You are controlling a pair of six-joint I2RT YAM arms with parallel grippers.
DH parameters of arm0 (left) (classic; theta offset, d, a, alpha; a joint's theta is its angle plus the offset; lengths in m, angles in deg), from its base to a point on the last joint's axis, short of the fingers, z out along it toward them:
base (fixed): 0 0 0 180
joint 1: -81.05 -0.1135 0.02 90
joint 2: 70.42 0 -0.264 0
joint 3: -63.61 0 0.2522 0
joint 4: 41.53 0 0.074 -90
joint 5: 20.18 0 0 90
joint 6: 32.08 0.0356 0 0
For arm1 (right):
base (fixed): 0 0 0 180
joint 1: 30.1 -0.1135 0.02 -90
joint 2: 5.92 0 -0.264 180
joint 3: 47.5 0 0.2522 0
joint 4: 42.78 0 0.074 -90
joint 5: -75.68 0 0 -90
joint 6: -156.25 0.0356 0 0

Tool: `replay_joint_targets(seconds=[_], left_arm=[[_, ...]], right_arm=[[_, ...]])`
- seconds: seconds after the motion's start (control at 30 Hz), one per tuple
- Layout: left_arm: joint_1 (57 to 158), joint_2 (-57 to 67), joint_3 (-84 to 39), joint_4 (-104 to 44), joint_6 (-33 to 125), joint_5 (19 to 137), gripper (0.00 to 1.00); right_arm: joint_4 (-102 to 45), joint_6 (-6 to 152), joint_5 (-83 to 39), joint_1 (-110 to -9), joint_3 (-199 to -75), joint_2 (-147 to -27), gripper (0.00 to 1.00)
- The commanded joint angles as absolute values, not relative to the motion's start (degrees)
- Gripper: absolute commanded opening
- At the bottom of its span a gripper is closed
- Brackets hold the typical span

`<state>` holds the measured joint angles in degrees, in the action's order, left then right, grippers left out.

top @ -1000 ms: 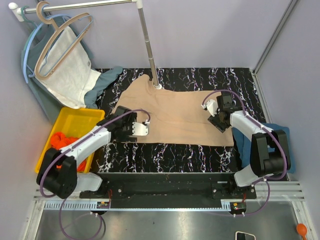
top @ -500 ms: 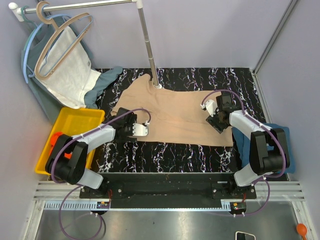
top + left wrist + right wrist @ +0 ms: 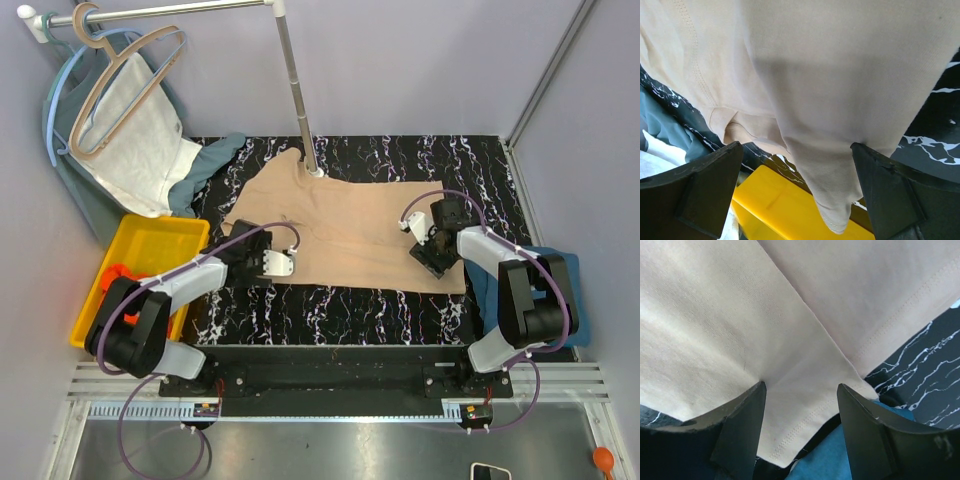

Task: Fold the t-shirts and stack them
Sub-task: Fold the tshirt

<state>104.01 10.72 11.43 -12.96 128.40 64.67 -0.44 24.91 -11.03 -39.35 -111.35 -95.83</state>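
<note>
The beige-tan t-shirt point(image 3: 350, 225) lies spread flat on the black marbled table point(image 3: 330, 310). My left gripper point(image 3: 262, 262) hovers over its left sleeve, and in the left wrist view the sleeve point(image 3: 830, 190) hangs loose between that open gripper point(image 3: 795, 150). My right gripper point(image 3: 432, 252) is down on the shirt near its near-right corner. Its fingers point(image 3: 747, 415) stand apart, pressing flat cloth point(image 3: 800, 405). The teal-blue t-shirt point(image 3: 565, 300) lies off the table's right edge. The orange-red t-shirt point(image 3: 125, 285) sits in the yellow bin point(image 3: 160, 240).
A metal pole point(image 3: 298, 100) stands at the shirt's far edge. A white towel-like cloth point(image 3: 140, 140) and a grey-green garment point(image 3: 75, 190) hang from a rail at far left, with hangers above them.
The left arm has folded in, its gripper lowering over the sleeve. The right gripper has slid toward the shirt's near hem and opened a little wider.
</note>
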Motion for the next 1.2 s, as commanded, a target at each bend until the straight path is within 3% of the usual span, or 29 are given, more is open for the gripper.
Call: replay_joint_targets(seconds=[0.0,0.3,1.17], left_arm=[[103.7,9.1,15.5,-6.9,127.6,64.7,0.99],[107.2,1.3,23.4,-5.1,129.6,61.0,0.99],[121.1,-12.9,28.7,10.3,125.7,54.9,0.99]], right_arm=[[0.1,23.6,-12.7,-39.5,-109.4,-95.3,0.68],[1.4,24.6,-13.9,-39.8,-106.4,-92.2,0.68],[4.8,28.8,-13.5,-46.2,-97.4,-84.1,0.7]])
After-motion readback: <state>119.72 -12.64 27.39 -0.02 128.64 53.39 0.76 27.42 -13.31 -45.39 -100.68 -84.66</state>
